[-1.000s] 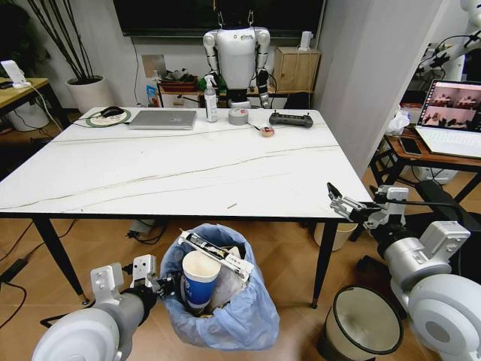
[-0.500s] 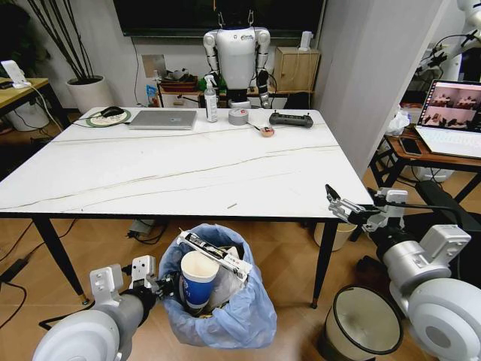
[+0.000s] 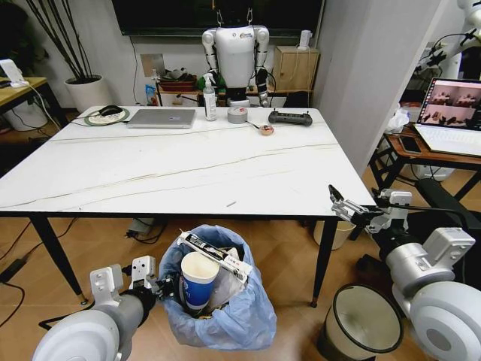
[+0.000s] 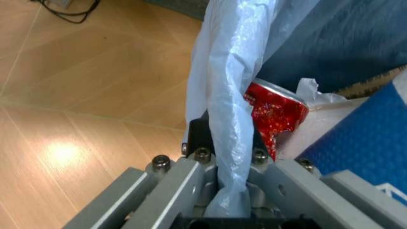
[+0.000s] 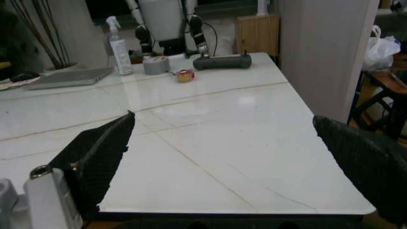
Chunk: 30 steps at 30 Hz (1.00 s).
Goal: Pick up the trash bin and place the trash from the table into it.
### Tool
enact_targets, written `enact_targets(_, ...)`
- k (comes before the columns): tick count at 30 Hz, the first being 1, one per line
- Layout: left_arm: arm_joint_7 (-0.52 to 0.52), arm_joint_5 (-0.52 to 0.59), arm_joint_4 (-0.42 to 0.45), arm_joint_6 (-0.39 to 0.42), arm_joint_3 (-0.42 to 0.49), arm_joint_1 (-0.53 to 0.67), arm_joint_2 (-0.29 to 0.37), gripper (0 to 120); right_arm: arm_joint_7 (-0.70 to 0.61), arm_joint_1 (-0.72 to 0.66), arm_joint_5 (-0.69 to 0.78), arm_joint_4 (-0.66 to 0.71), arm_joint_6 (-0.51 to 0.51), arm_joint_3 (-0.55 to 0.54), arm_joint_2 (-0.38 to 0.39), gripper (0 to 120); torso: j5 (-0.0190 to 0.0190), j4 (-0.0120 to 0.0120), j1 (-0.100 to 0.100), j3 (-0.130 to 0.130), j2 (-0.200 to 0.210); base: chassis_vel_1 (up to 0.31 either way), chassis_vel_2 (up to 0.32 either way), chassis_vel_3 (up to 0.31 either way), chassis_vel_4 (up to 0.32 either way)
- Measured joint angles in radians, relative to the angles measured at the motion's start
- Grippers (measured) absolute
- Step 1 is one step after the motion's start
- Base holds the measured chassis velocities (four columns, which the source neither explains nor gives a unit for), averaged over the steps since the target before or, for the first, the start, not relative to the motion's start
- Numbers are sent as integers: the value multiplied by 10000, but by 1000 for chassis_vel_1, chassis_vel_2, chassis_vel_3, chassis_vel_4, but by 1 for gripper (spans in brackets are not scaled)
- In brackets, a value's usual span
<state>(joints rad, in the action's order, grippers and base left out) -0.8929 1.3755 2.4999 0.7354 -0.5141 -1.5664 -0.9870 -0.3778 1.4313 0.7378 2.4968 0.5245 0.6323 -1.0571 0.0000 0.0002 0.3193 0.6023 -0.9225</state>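
The left tool (image 3: 167, 286) is pinched onto the rim of the trash bin (image 3: 240, 320), and in the left wrist view its fingers (image 4: 197, 143) are seen pressed together on a fold of the bin's light-blue bag. The bin is held low over the wooden floor (image 3: 293, 259), in front of the near edge of the desk (image 3: 173, 169) and below its top. It is packed nearly to the rim with trash: a blue paper cup (image 3: 200, 280) stands upright, a torn cardboard piece (image 3: 214, 254) lies across the opening, and a crushed red can (image 4: 275, 110) is seen pressed against the bag just beside the left tool.

The right tool (image 3: 347, 213) is held at the near right corner of the desk, about level with the top, with its black pads (image 5: 102, 155) spread wide apart and nothing between them. A broad bare stretch of marble-look top is seen ahead of it. A laptop (image 3: 162, 118), spray bottle (image 3: 210, 100), tape roll (image 3: 238, 115) and black controller (image 3: 290, 118) are ranged along the far edge. A plain cream bin (image 3: 359, 322) stands on the floor under the right arm, apart from the lined bin.
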Motion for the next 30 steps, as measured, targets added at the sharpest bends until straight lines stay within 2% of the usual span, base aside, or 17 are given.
enact_targets(30, 25, 198, 0, 0, 24, 0, 177, 0, 726, 651, -1623, -201, -477, -147, -1332, 100, -1, 0, -570, -800, 1378, 0, 0, 0, 0)
